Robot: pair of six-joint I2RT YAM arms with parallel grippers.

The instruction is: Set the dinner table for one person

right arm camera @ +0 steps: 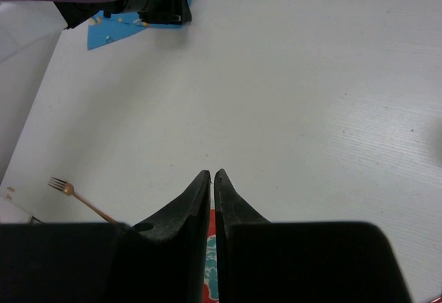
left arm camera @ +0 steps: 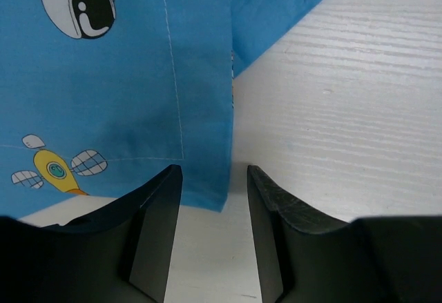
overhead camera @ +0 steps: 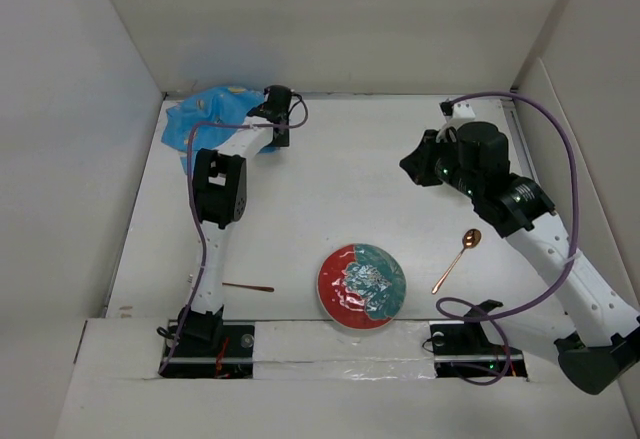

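While the left arm reaches to the far left corner in the overhead view, its left claw (overhead camera: 280, 124) sits at the right edge of a crumpled blue mat (overhead camera: 205, 119) lying on the white surface (overhead camera: 330, 189). That surface, the dinner table, fills the whole floor between the white walls and carries everything else. A round plate (overhead camera: 361, 285), part red and part teal, lies near the front edge between the two arm bases. A copper spoon (overhead camera: 457, 259) lies just right of it without touching, bowl at the far end. A copper fork (overhead camera: 248, 286) lies left of the plate, close to the left arm's lower link. The right claw (overhead camera: 410, 166) hangs over bare surface at right centre, pointing left.

On the left wrist camera, the two black fingers (left arm camera: 155, 220) stand spread with a clear gap. The mat (left arm camera: 103, 96), printed with an astronaut helmet and a small yellow satellite, fills the upper left. Its lower corner reaches into the gap, and neither finger visibly pinches it. Grained white surface (left arm camera: 345, 110) shows on the right.

On the right wrist camera, the fingers (right arm camera: 242, 234) are all but pressed together, with only a thin slit and nothing held. A strip of the plate (right arm camera: 210, 248) shows through that slit. Beyond lies bare surface (right arm camera: 311, 110), with the fork (right arm camera: 76, 196) at lower left. The mat (right arm camera: 110, 30) is at the top left, partly behind the left arm's black end.
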